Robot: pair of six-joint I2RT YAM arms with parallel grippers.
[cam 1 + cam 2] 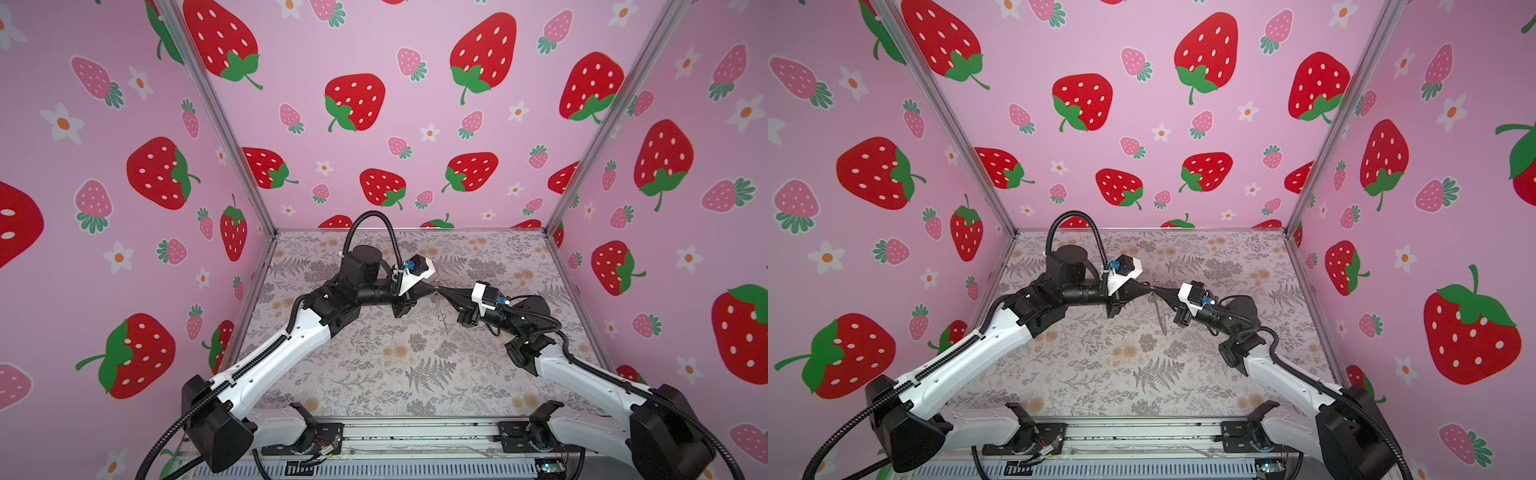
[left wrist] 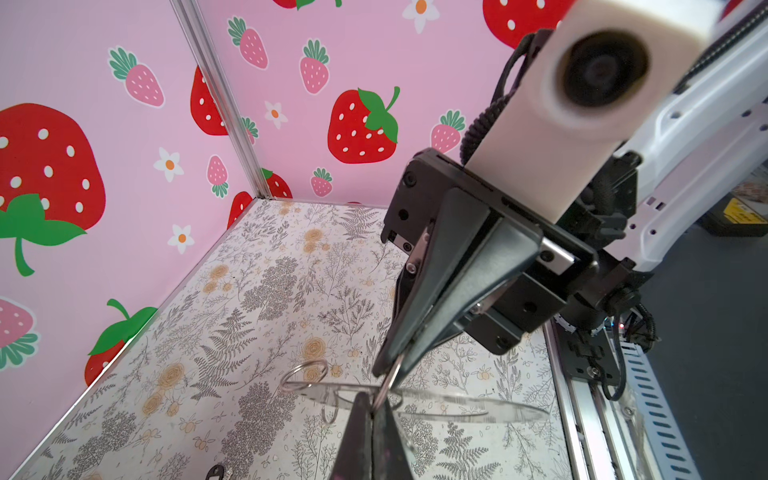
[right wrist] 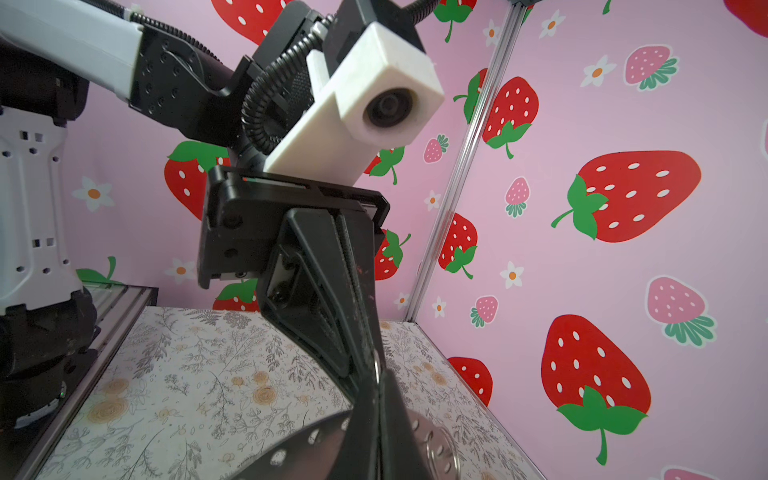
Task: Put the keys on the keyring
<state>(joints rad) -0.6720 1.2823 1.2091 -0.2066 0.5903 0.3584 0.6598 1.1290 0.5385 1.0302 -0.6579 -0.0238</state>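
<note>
Being pinched at its rim by left gripper (image 2: 370, 411) and right gripper (image 2: 388, 370), the keyring (image 2: 498, 411) is being judged stiff, light, slippery.

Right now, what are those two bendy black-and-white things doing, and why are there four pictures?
They are two robot arms, the left arm and the right arm. Each ends in a gripper, a pincher with two fingers. Two pictures look down on the whole flowery table; they come from one camera with two eyes. The other two come from little cameras on the arms' wrists, so each shows the opposite pincher up close. The left gripper and right gripper are both pinched shut on the keyring, a flat silver ring with little holes. They seem to pinch it at a small wire loop on its rim and hold it in the air. A small dark thing lies on the table, too cut off to name.
</note>
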